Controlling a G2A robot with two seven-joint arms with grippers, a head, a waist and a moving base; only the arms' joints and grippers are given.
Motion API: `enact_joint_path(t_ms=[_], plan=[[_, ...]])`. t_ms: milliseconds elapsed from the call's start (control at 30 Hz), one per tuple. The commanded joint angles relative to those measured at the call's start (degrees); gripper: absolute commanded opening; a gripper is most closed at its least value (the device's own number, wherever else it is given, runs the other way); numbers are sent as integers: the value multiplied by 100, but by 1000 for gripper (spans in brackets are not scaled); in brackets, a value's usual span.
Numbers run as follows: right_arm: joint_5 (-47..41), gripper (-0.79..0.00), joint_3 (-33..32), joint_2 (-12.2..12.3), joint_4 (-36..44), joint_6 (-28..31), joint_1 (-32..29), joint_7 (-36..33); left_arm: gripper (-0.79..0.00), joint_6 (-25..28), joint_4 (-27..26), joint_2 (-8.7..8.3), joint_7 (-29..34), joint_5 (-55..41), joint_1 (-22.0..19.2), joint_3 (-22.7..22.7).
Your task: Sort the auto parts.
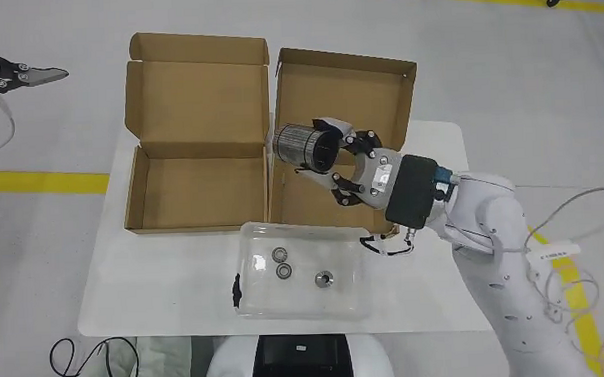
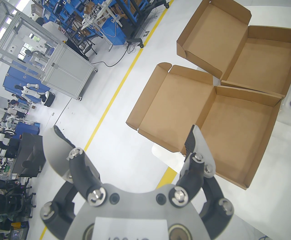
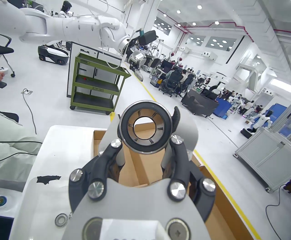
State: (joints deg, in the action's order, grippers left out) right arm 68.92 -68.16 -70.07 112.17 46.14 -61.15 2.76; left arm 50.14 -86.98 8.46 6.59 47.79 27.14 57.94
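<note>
- Two cardboard boxes are lying open on the bench. The right claw is gripping a ribbed metal cylinder above the right box. Three small rings are lying in the clear tray.
- Left wrist view: the left claw is hanging wide open, holding nothing, above the floor.
- Right wrist view: the right claw is clamping the cylinder from both sides.

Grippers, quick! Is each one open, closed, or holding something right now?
Left gripper: jaws open, holding nothing.
Right gripper: closed on the ribbed metal cylinder.
</note>
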Motion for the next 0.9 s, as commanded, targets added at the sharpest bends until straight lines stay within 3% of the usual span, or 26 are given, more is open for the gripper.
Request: enact_joint_path(t_ms=[0, 567, 867], plan=[[-26, -785, -63, 10, 64, -8, -3, -12, 0, 0, 0, 0, 0, 0, 0, 0], [-313, -785, -313, 79, -49, 168, 43, 9, 0, 0, 0, 0, 0, 0, 0, 0], [-215, -785, -299, 118, -269, 237, -217, 51, 0, 0, 0, 0, 0, 0, 0, 0]])
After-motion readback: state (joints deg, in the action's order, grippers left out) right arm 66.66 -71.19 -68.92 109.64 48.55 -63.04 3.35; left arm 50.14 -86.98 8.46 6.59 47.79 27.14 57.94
